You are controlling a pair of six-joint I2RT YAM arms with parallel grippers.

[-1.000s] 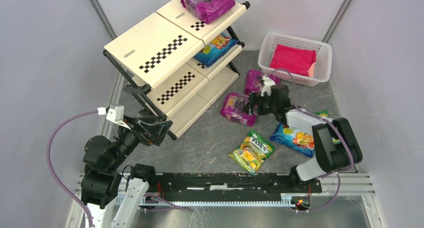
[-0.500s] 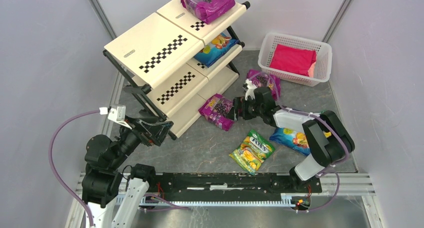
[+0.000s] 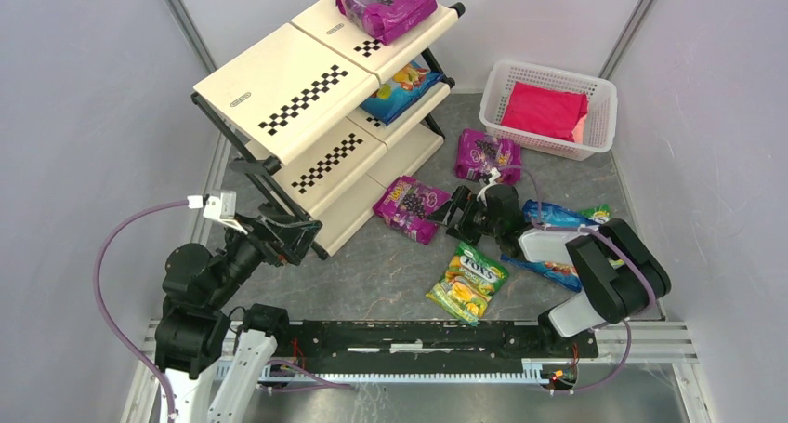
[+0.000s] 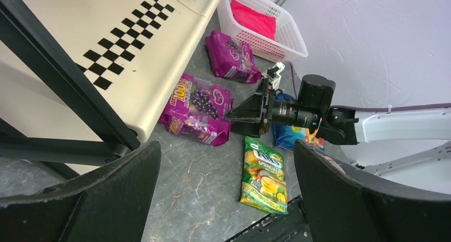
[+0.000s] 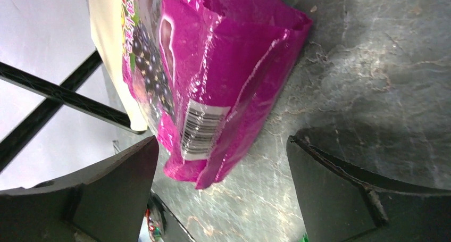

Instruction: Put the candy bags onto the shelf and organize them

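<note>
Shelf [image 3: 279,70]: cream, three slanted tiers with checkered strips, far left of the table. The top tier carries one magenta grape bag [image 3: 384,3] at its right end. The middle tier holds a blue fruit bag [image 3: 401,86], partly tucked under the top panel.

White basket [image 3: 599,116], far right: a plain pink-red bundle [image 3: 545,109] lies in it.

Table [image 3: 372,265], grey and marbled:
- second magenta bag [image 3: 411,206], flat at the foot of the lowest tier
- third magenta bag [image 3: 487,155], just in front of the basket
- green-yellow bag [image 3: 467,281], towards the near edge
- second blue bag [image 3: 546,268], partly hidden under the right arm

Right gripper [image 3: 459,216]: low over the table, jaws spread wide and empty, just beside the second magenta bag and pointing at it.

Left gripper [image 3: 295,240]: by the shelf's near leg, fingers wide apart, nothing between them.

Room: pale plain walls around, metal rail [image 3: 418,335] along the near edge.
</note>
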